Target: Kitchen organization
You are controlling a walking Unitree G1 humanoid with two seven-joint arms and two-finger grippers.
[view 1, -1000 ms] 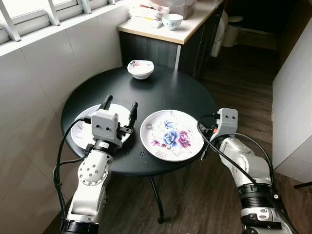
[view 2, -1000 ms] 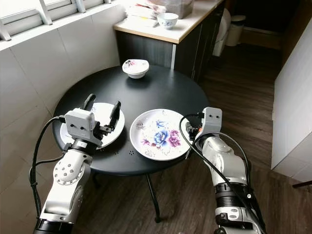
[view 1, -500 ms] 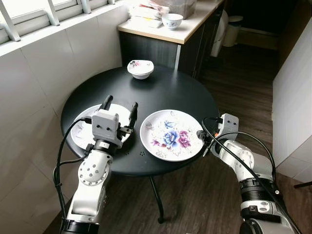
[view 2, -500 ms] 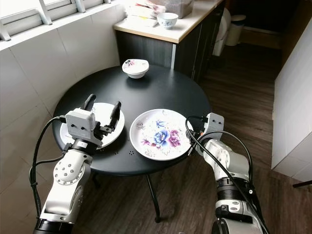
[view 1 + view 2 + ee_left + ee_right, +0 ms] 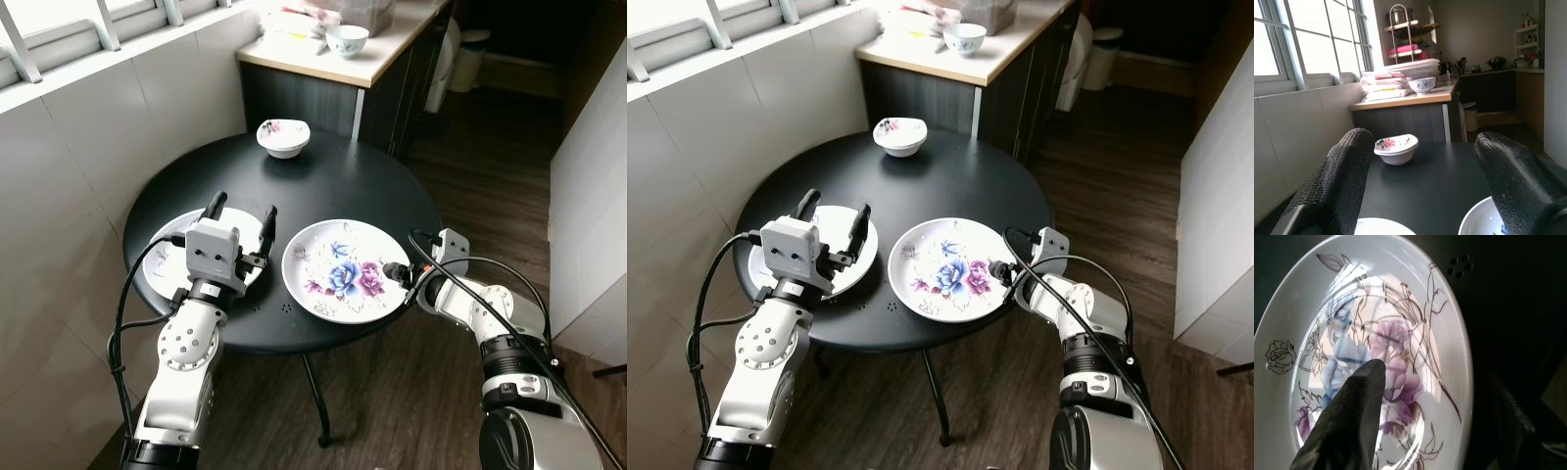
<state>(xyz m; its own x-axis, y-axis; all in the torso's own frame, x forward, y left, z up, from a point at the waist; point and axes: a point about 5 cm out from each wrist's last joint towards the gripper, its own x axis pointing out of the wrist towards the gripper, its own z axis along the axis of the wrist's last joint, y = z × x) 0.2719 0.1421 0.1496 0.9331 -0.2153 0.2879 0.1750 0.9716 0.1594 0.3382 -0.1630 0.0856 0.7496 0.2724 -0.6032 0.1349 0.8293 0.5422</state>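
Observation:
A large white plate with blue and purple flowers (image 5: 345,271) lies on the round black table (image 5: 333,186). My right gripper (image 5: 400,272) is at the plate's right rim and open. In the right wrist view one finger (image 5: 1352,416) lies over the plate's (image 5: 1400,318) painted face and the other sits in the dark past the rim. Another white plate (image 5: 162,262) lies at the table's left. My left gripper (image 5: 241,210) hovers open over it, holding nothing. A small floral bowl (image 5: 283,137) stands at the table's far side, also ahead of the left fingers (image 5: 1347,166).
A counter (image 5: 372,61) behind the table carries a blue-patterned bowl (image 5: 347,39), stacked packets and a container. A tiled wall and window run along the left. Wooden floor (image 5: 470,166) lies open to the right, with a white bin (image 5: 468,59) farther back.
My right gripper has dropped and moved in toward the floral plate's right rim, one finger now over the plate. The left arm and the dishes have stayed put.

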